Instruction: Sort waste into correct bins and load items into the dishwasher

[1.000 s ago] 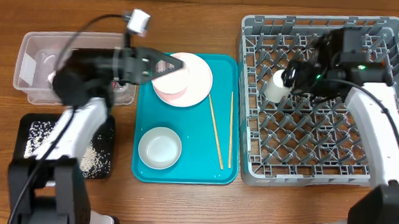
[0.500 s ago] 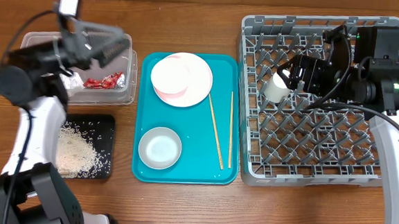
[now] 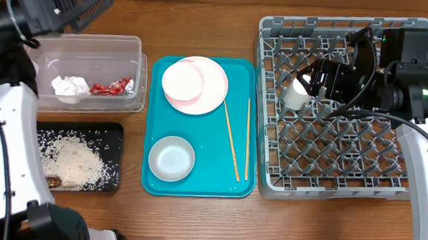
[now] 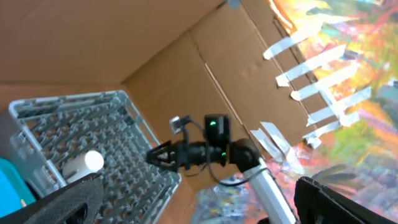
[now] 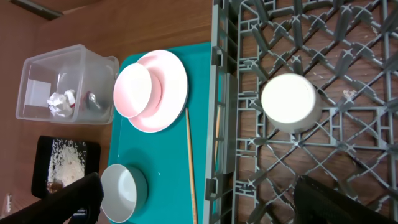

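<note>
Cup (image 3: 298, 93) rests tilted among the pegs of the grey dish rack (image 3: 345, 165), free of the right gripper (image 3: 323, 76), whose fingers stand spread wide. Left gripper (image 3: 66, 5), likewise spread and empty, hangs raised near the clear tub (image 3: 85, 37). Best to lift the right straight up clear of the pegs, then cross to the 2 chopsticks (image 3: 232, 140) on the teal tray (image 3: 203, 171).

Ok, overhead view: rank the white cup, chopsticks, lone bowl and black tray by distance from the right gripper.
From the right gripper, open over the rack:
1. White cup, in the rack right beside it.
2. Chopsticks, on the teal tray's right side.
3. Bowl, front left of that tray.
4. Black tray, far left.
</note>
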You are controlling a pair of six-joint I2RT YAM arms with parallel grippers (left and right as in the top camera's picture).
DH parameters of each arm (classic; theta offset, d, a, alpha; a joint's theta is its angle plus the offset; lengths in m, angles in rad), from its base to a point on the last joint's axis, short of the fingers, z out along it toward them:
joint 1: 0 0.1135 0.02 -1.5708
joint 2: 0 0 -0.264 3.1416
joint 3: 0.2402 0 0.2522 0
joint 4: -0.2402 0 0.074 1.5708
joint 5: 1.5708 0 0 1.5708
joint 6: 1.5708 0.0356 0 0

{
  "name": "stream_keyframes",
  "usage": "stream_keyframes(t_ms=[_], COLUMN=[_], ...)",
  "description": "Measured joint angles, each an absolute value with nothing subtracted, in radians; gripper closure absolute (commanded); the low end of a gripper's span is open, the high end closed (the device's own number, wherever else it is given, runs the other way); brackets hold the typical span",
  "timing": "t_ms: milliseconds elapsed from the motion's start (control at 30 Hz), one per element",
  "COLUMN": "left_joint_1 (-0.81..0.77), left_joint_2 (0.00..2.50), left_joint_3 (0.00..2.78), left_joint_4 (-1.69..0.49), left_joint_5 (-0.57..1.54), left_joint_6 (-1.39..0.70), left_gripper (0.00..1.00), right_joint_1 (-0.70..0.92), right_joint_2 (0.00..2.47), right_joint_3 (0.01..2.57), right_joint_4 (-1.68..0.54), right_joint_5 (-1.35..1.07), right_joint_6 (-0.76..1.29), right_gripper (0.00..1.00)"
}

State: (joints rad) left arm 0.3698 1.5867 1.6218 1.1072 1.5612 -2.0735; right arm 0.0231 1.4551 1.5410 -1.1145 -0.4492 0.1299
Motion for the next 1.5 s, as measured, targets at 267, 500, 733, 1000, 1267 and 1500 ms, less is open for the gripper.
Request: stream_keyframes(t_ms=[267, 500, 733, 1000, 1267, 1500], left_joint_1=[0.535, 0.728, 0.859, 0.898, 0.898, 0.897], left_joint_2=[1.598, 1.606, 1.583, 1.602, 1.597, 1.541], left_joint_3=[2.049, 2.445, 2.614, 2.613, 2.613, 2.611], left_joint_4=[0.69, 0.267, -0.094, -0.101, -0.102, -0.101], left_joint_5=[1.547, 1.454, 1.504, 1.558, 1.562, 1.391], left_joint_6=[-1.995, -1.836, -1.59, -1.529, -1.496, -1.489], left_gripper=[0.0, 0.0, 0.0, 0.0, 0.0, 0.0], right_joint_1=[0.023, 0.023, 0.023, 0.023, 0.023, 0.023], right_joint_2=[1.455, 1.455, 1.455, 1.455, 1.455, 1.455], right_joint_3=[1.541, 1.541, 1.541, 1.541, 1.541, 1.541], right_joint_4=[-1.115, -1.115, -1.115, -1.115, -1.115, -1.115], right_joint_5=[-0.453, -0.456, -0.456, -0.456, -0.456, -0.456], right_joint_6=[0.131, 0.131, 0.13, 0.13, 0.13, 0.131], right_gripper=[0.0, 0.0, 0.0, 0.0, 0.0, 0.0])
